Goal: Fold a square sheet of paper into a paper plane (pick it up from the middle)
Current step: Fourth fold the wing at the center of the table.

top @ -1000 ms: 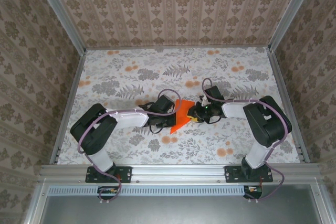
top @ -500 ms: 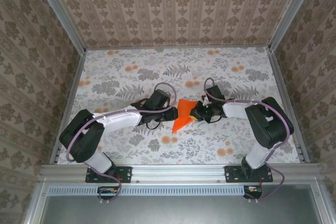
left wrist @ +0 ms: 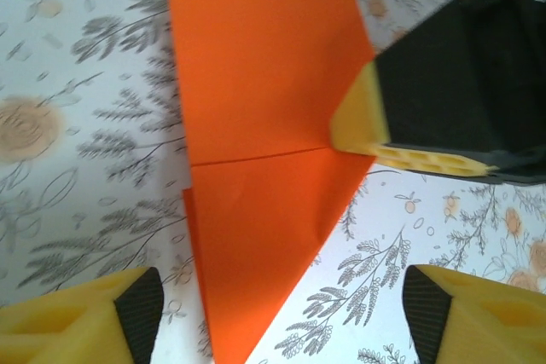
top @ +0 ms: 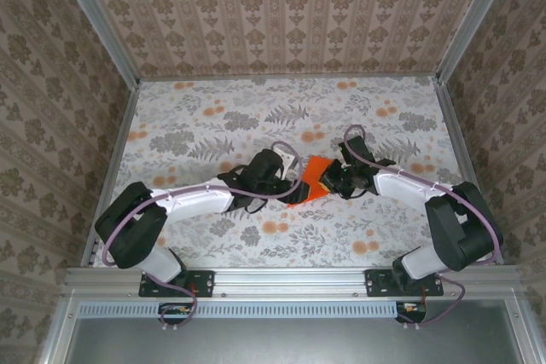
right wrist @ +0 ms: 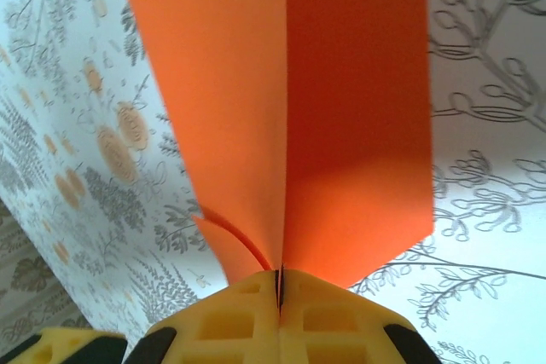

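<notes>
Paper plane (left wrist: 264,185), smooth orange, creased, pointed

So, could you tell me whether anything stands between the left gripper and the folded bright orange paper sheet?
Nothing visible does: the open left gripper faces the folded bright orange paper sheet directly; the right gripper pinches its opposite edge.

1. The folded orange paper (top: 309,182) is seen as a bright, unmarked, creased shape, broad at one end and tapered to a point at the other.
2. A straight crease is shown across its upper face.
3. It is pinched along its centre fold by the right gripper (right wrist: 279,286), with one flap spread to each side.
4. It is placed near the middle of the floral table (top: 213,121), its point turned toward the near edge.
</notes>
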You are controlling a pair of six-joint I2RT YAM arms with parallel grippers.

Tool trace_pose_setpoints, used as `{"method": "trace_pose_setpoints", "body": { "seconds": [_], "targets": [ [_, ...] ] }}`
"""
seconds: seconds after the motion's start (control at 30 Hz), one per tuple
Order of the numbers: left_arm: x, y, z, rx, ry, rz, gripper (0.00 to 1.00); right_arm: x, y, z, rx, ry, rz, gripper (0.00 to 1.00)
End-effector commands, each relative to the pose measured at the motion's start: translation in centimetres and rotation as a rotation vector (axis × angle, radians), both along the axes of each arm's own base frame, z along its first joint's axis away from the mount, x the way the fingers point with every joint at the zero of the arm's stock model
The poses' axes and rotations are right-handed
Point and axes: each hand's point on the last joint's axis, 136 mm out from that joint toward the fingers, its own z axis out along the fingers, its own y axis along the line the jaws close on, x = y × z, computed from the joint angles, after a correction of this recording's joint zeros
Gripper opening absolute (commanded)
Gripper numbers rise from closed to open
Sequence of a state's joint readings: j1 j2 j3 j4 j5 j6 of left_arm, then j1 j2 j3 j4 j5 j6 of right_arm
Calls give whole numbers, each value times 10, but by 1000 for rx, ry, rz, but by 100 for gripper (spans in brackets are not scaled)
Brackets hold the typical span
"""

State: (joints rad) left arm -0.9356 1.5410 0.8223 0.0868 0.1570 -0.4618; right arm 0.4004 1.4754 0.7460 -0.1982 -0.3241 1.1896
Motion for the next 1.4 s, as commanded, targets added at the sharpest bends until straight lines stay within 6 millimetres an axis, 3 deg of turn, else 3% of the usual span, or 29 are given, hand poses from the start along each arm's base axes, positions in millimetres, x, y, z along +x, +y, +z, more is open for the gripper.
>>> {"method": "trace_pose_setpoints", "body": {
  "seconds": [0.0,0.27,0.5,0.77,1.07,1.23,1.37],
  "targets": [
    [-3,-8,-11,33,-118,-103,79,-9,-8,-8,-31,102,-82,0],
    [-5,-29,-34,87,-173,-227,80,-4,1,-3,14,156,-74,0],
    [-6,-35,-55,110,-207,-276,67,-1,6,-4,39,185,-60,0],
    [-2,-36,-61,106,-252,-284,49,-4,6,-4,52,206,-53,5],
    [-3,-30,-67,127,-261,-282,22,-1,0,2,61,180,-39,35],
    [-5,-30,-68,113,-236,-283,15,5,-13,17,27,89,10,63],
    [-5,-29,-63,51,-182,-255,12,10,-25,26,10,-39,65,68]
  ]
}}
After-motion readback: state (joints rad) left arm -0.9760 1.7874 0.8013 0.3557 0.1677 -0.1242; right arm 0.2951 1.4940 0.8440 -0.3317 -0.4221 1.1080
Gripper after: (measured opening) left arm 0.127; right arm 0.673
